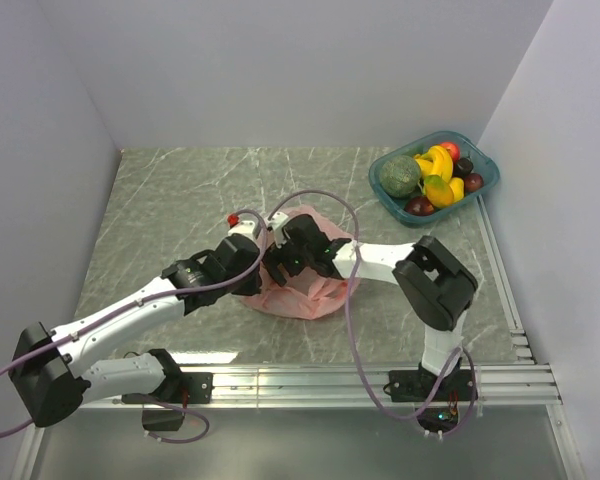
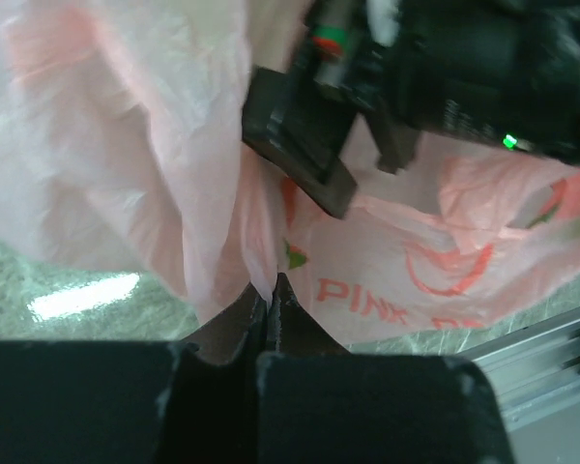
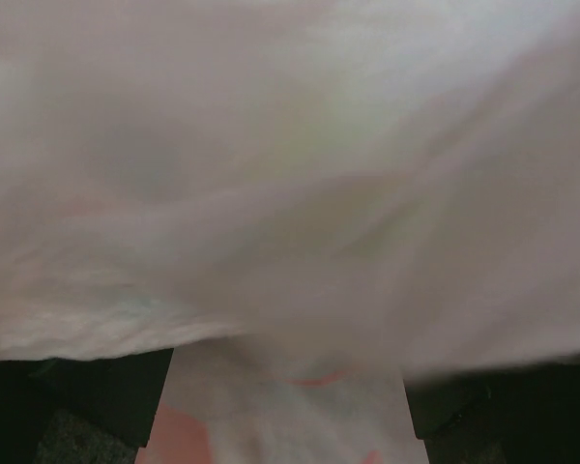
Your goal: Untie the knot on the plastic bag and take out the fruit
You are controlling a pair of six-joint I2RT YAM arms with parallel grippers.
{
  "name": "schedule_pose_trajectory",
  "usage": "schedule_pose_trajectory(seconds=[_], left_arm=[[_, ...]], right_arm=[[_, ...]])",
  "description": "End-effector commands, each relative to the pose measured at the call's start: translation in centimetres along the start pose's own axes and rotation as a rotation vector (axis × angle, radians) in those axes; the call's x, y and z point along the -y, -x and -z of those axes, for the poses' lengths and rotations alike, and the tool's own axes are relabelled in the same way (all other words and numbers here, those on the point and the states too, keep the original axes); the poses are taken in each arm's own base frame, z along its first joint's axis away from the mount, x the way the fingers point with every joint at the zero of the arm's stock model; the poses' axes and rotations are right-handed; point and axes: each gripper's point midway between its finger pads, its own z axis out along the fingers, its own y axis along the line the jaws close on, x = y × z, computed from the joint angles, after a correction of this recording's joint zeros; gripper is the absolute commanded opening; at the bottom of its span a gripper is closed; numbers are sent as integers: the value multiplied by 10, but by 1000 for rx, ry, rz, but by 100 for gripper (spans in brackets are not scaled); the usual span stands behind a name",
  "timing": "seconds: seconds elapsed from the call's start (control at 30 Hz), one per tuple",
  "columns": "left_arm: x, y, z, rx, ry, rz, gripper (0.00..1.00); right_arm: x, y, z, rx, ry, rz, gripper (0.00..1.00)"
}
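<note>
the left gripper [image 2: 271,296] is closed tight, its two fingers pinching one fold of the plastic bag [image 2: 126,145] between the tips. the right gripper [image 3: 288,398] stands wide apart, one finger at each lower corner of its wrist view, with blurred pink film filling the gap and pressed up against the camera; it has no clamp on anything. the two grippers meet over the one bag, nearly touching, and the bag lies crumpled on the grey marbled table [image 1: 180,200] near its middle, red print showing on its side. the knot cannot be made out among the folds. well apart, in the far right corner, one teal tray [image 1: 490,180] holds the fruit: one banana bunch [image 1: 438,160], one dull-green melon [image 1: 400,176], one red apple [image 1: 449,149] and a few dark round pieces too small to count surely.
</note>
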Motion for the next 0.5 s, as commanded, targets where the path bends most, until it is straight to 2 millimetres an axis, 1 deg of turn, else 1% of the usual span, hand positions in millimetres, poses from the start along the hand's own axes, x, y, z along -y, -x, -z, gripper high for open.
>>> schedule_pose_trajectory(seconds=[0.0,0.03,0.13,0.23,0.27,0.3,0.33,0.37,0.4,0.43,0.47], left_arm=[[7,-1,-4,4,-42,0,1],[7,-2,-6,2,-44,1,1],[6,-5,-7,0,-44,4,1],[4,-4,-6,3,-36,8,1],[1,-3,-5,12,-20,15,2],[-1,0,-3,27,-14,23,2],[-3,1,-1,39,-6,31,2],[-7,5,0,59,15,39,1],[-7,11,6,90,12,47,0],[-9,16,9,112,19,51,1],[-11,23,13,140,29,49,0]], right_arm=[[-6,42,-10,110,27,11,91],[-6,40,-14,108,29,7,90],[-7,44,-19,129,23,-25,88],[-5,49,-16,162,3,-61,89],[-4,44,-15,161,-2,-71,89],[-5,43,-12,166,-5,-96,89],[-6,51,-3,201,-2,-104,89],[-7,38,0,187,-6,-136,89],[-5,36,5,194,-21,-161,89],[-5,49,18,250,-27,-183,89],[1,34,23,242,-74,-253,88]])
